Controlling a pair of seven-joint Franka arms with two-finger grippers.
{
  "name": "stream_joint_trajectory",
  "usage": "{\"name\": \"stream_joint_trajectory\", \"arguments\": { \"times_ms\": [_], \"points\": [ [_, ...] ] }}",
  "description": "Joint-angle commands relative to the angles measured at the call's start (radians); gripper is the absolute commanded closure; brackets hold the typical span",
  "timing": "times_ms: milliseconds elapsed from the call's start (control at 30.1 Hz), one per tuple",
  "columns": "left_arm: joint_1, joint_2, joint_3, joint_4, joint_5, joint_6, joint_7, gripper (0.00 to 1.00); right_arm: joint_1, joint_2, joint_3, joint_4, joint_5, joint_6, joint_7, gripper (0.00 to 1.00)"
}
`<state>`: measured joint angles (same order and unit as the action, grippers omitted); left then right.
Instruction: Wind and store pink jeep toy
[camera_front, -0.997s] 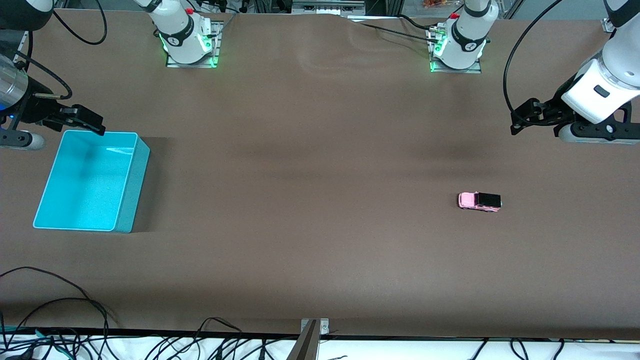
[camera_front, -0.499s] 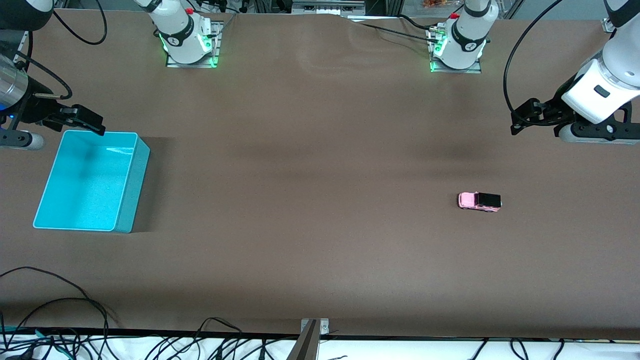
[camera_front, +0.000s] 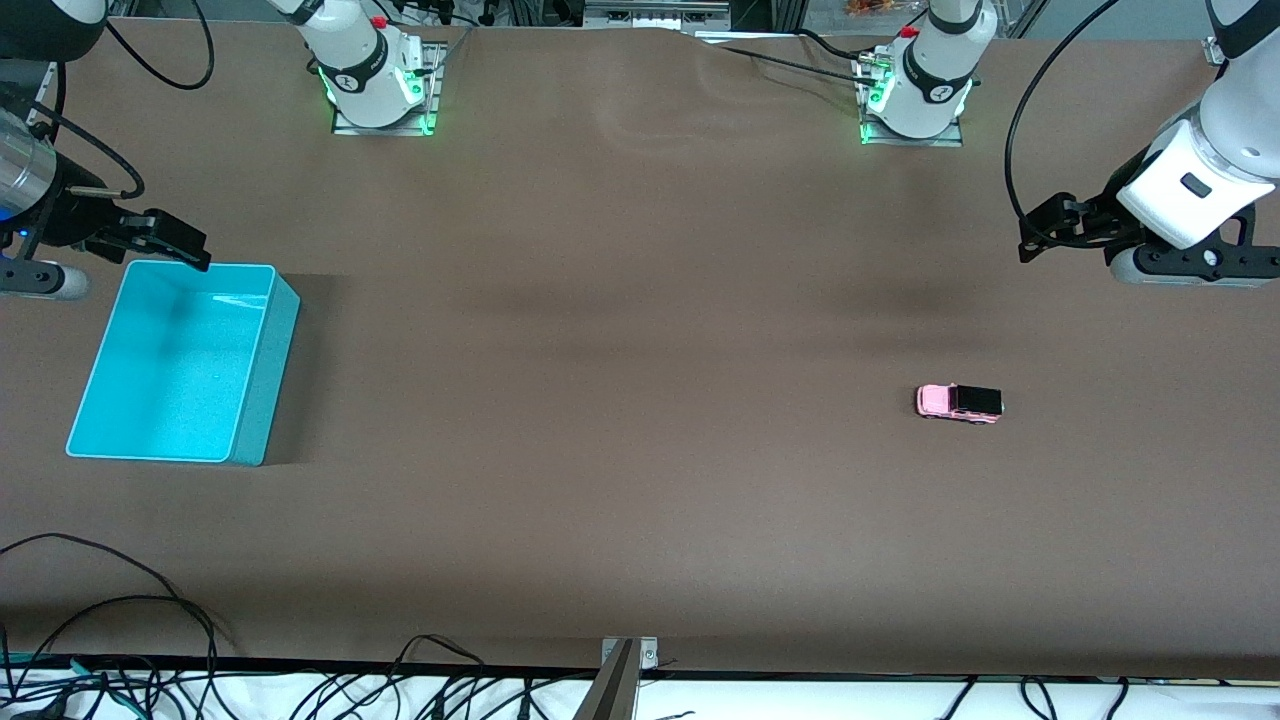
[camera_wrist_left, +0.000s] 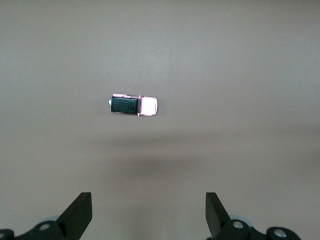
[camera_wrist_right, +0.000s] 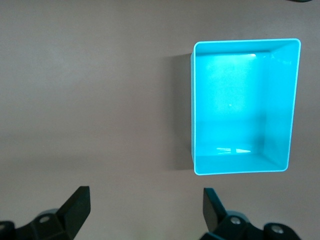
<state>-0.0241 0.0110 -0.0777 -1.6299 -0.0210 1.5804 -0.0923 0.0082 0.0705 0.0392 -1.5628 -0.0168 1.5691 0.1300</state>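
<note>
Surface: broad brown matte surface (camera_front: 640, 400) carrying all items; two white arm bases with green lights along its edge farthest from the front camera.

Bin: rectangular turquoise plastic bin (camera_front: 262, 370), open-topped and empty, standing toward the right arm's end of the surface; interior fully seen in the right wrist view (camera_wrist_right: 280, 100).

Right arm: white, entering at the right arm's end of the surface, waiting.

Right gripper: black two-finger right gripper (camera_front: 165, 243) in the air over the bin's edge farthest from the front camera; fingers (camera_wrist_right: 77, 202) spread wide apart, nothing between them.

Left arm: white with black cable, entering at the left arm's end of the surface.

Left gripper: black two-finger left gripper (camera_front: 1045, 232) in the air over bare surface, well apart from the toy; fingers (camera_wrist_left: 82, 210) spread wide, holding nothing.

Toy: small boxy pink jeep toy (camera_front: 959, 403) with black roof and rear section, upright on its dark wheels toward the left arm's end of the surface, well apart from the bin, untouched; well beyond the finger tips and a little left of their middle in the left wrist view (camera_wrist_left: 133, 105).
</note>
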Motion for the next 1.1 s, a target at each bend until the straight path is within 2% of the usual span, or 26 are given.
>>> {"name": "stream_joint_trajectory", "arguments": {
  "times_ms": [0,233,532,1064],
  "points": [
    [0.001,0.017,-0.002,0.025,0.018,-0.036,0.008,0.00,0.003,0.012,-0.001,0.032,0.009,-0.023,0.003,0.00],
    [-0.010,0.073,-0.005,0.028,0.026,-0.040,0.029,0.00,0.003,0.012,-0.001,0.032,0.009,-0.023,0.003,0.00],
    [0.000,0.095,-0.007,0.030,0.026,-0.048,0.094,0.00,0.004,0.012,-0.001,0.032,0.009,-0.023,0.003,0.00],
    [0.038,0.156,0.000,0.035,0.026,-0.039,0.577,0.00,0.003,0.012,-0.001,0.032,0.009,-0.021,0.003,0.00]
  ]
}}
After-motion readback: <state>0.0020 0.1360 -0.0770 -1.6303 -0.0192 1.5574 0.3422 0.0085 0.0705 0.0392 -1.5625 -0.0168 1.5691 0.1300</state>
